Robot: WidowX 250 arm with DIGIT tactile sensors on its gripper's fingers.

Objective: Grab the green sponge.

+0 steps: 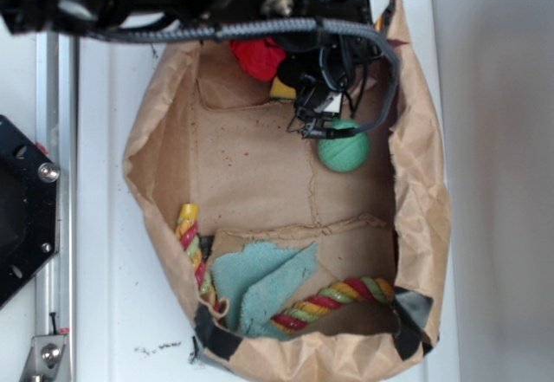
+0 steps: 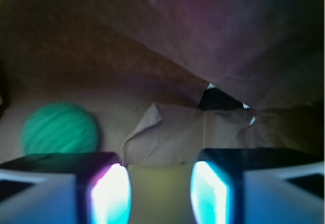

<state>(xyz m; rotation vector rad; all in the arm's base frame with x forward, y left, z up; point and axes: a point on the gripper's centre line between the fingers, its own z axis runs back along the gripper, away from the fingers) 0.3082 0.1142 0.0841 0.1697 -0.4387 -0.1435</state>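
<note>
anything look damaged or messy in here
The brown paper liner is crumpled, torn along its edges, patched with black tape, and speckled with dark crumbs. The teal cloth looks ragged.

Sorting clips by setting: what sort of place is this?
Likely a lab test bench: a brown paper bag laid open on a white surface with a metal rail, holding the green sponge and a rope toy.

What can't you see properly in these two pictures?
- Red soft thing, exterior view: the black arm covers most of it.
- Yellow object beside it: only a corner shows.
- Round mint-green ribbed sponge: the gripper overlaps its top edge; touching or not, unclear.
- Wrist view: blurry, so the sponge's texture is smeared.
</note>
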